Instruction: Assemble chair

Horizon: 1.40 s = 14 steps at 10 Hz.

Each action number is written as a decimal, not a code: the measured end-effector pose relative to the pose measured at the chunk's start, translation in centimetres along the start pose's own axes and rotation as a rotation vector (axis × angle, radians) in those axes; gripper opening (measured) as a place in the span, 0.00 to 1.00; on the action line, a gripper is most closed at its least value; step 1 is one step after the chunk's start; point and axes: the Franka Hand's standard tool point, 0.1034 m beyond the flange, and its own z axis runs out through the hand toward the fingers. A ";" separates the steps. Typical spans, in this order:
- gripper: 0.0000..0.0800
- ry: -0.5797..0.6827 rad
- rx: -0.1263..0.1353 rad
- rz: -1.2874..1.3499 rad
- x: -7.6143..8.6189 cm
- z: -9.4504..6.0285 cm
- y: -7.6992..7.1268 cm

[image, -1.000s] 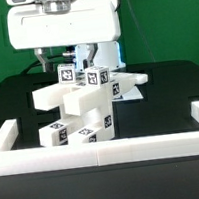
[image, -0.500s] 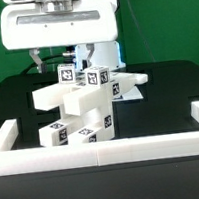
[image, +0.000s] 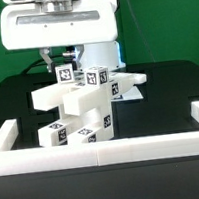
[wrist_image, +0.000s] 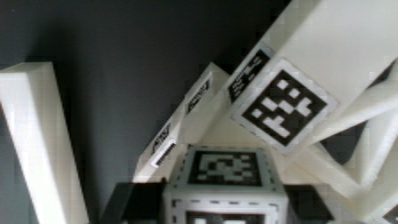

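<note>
The gripper [image: 67,59] hangs low over the back of the chair [image: 83,104], its large white body filling the upper part of the exterior view. Its fingers reach down beside a small tagged block [image: 64,75] at the top of the chair — whether they press on it or only stand close on both sides, I cannot tell, because the white parts overlap there. In the wrist view the same tagged block [wrist_image: 228,170] sits directly under the camera, with slanted white bars [wrist_image: 267,95] of the chair running away from it.

The chair stands in the middle of the black table [image: 17,102], its pieces stacked and crossing, each with black-and-white marker tags. A flat panel [image: 126,82] sticks out toward the exterior view's right. The long low white border rail [image: 104,149] runs in front of the chair and turns up at both ends.
</note>
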 end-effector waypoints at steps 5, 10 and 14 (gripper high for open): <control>0.35 0.000 0.001 0.263 0.0 0.0 -0.1; 0.36 0.002 0.010 0.835 0.2 -0.1 -0.3; 0.36 0.001 0.023 1.177 0.4 -0.1 -0.4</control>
